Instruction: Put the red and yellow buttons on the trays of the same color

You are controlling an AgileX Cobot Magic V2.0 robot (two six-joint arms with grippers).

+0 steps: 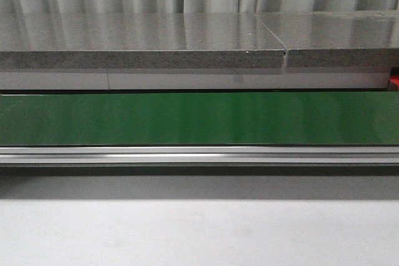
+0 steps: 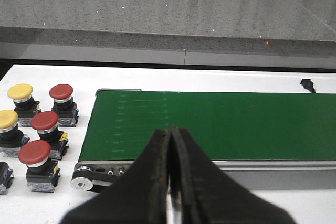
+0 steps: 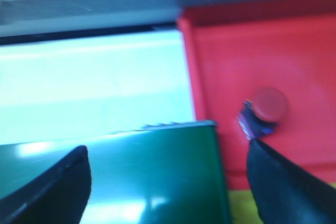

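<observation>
White bench (image 2: 220, 77) carries a green conveyor belt (image 2: 210, 124); off its left end sit three red buttons (image 2: 44, 121) and two yellow buttons (image 2: 20, 92) in a cluster. My left tool (image 2: 169, 145) is closed tight over the belt's near edge, gripping nothing. My right tool (image 3: 168, 182) is spread wide and empty, with one red button (image 3: 266, 104) lying on the red tray (image 3: 262, 51) past the belt's right end, view blurred.

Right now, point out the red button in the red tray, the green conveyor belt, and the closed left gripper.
red button (image 3: 268, 103), right wrist view, cap top
green conveyor belt (image 2: 236, 124), left wrist view, belt surface
left gripper (image 2: 169, 135), left wrist view, closed fingertips
</observation>
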